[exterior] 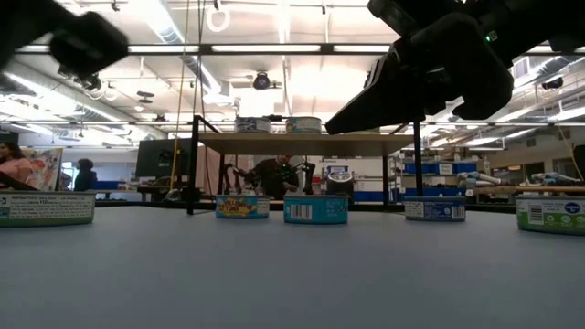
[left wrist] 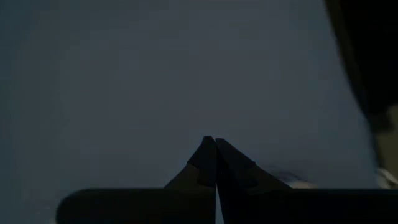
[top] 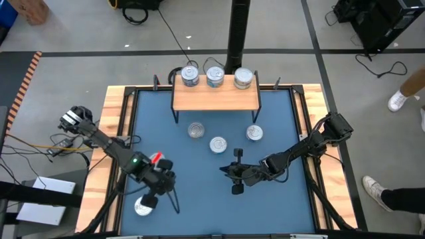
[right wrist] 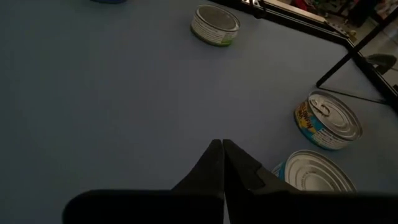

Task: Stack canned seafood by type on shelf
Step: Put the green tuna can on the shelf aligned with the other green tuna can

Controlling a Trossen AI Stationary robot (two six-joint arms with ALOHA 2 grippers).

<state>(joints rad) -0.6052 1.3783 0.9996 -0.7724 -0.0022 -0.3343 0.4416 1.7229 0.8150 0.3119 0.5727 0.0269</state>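
The shelf (top: 216,97) stands at the mat's far edge and carries three tins (top: 214,76) in a row. Three more tins (top: 218,144) lie flat on the blue mat in front of it; two of them (right wrist: 328,119) show in the right wrist view. Another tin (top: 143,208) lies near the front left. My left gripper (top: 151,198) hangs just beside that tin, pointing steeply down, shut with nothing in it (left wrist: 216,144). My right gripper (top: 224,171) hovers mid-mat, near the three loose tins, shut and empty (right wrist: 222,144).
A greenish tin (right wrist: 214,25) lies farther off ahead of my right gripper. The low view shows one more tin at its right side (exterior: 548,215). Wooden borders (top: 113,133) frame the mat. Bare blue mat (top: 199,206) stretches between the two grippers.
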